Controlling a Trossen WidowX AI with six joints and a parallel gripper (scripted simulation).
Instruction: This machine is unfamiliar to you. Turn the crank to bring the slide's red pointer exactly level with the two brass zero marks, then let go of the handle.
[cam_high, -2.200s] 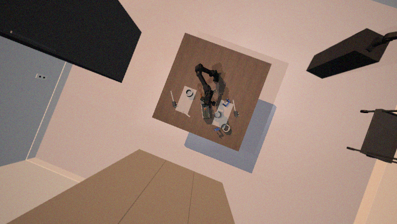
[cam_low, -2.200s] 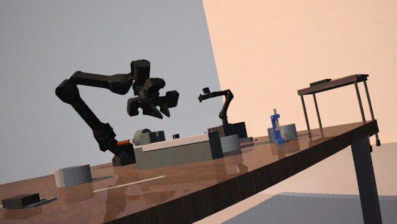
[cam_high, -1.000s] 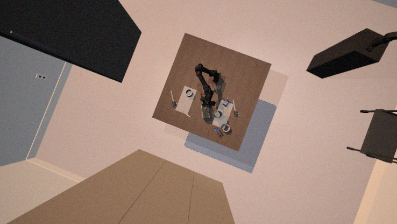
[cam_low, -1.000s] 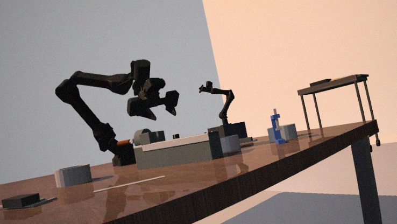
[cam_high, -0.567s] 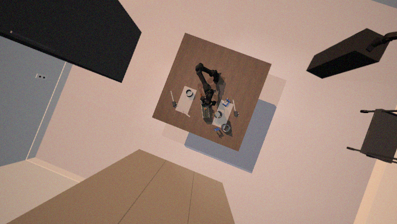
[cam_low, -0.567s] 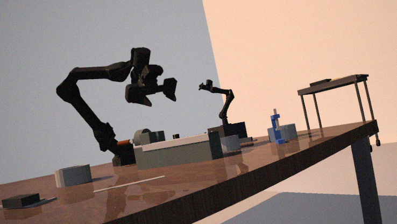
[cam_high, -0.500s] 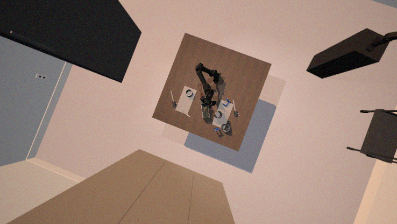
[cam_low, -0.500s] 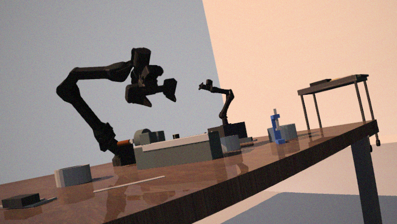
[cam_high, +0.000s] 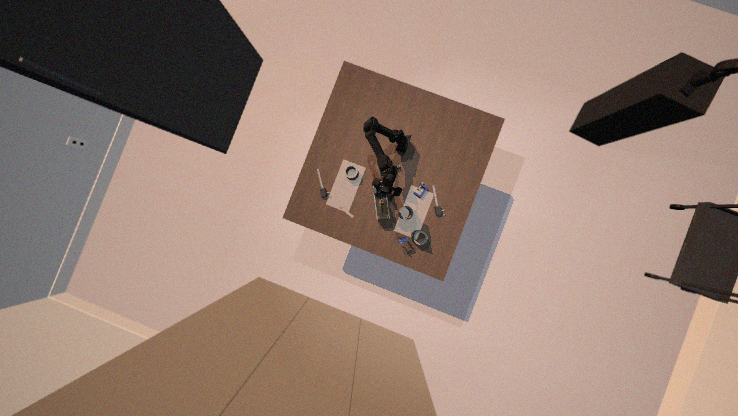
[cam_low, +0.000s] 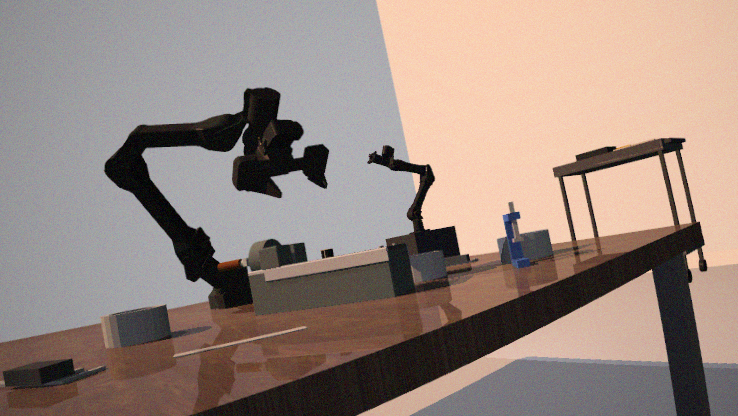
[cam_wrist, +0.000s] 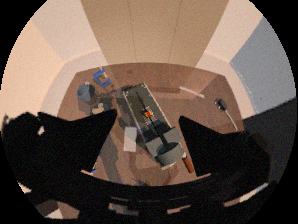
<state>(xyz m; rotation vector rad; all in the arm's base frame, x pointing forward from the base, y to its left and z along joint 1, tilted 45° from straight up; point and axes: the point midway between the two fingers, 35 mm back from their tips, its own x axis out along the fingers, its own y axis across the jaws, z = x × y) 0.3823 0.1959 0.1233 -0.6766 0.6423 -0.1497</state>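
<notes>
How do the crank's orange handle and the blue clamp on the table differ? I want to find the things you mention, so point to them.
The handle (cam_low: 228, 265) (cam_wrist: 188, 164) is orange, while the blue clamp (cam_low: 514, 242) (cam_wrist: 102, 77) is blue. The handle is a plain rod, while the clamp is an angular frame. The handle is at the machine, while the clamp stands apart from it. Neither is between the gripper's open jaws.

Blue-grey wall meets peach wall; pinkish floor.

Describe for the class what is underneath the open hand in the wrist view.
Between the fingers of the hand, part of the grey machine shows, with its orange handle. The dark fingers cover whatever lies directly behind them.
</notes>
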